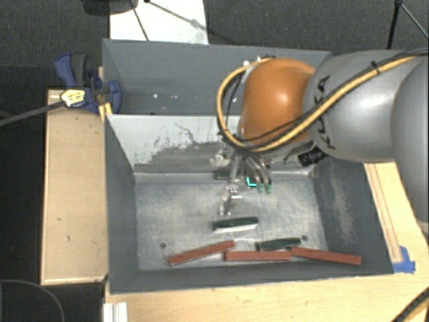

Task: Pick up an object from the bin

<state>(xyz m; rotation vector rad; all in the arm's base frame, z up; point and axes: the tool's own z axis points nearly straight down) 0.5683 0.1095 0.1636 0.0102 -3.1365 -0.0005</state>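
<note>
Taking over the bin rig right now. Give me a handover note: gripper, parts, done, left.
Gripper: down inside the grey metal bin, over mid-floor, just behind a short dark green flat bar. Contact with the bar cannot be told.
Things: reddish-brown flat strips lie in a row along the front wall, with a second dark green bar among them.
Done: gripper is at floor level; nothing is lifted, every piece lies flat.
Left: grasp one piece, probably the short bar nearest the gripper, and lift it out.
</note>
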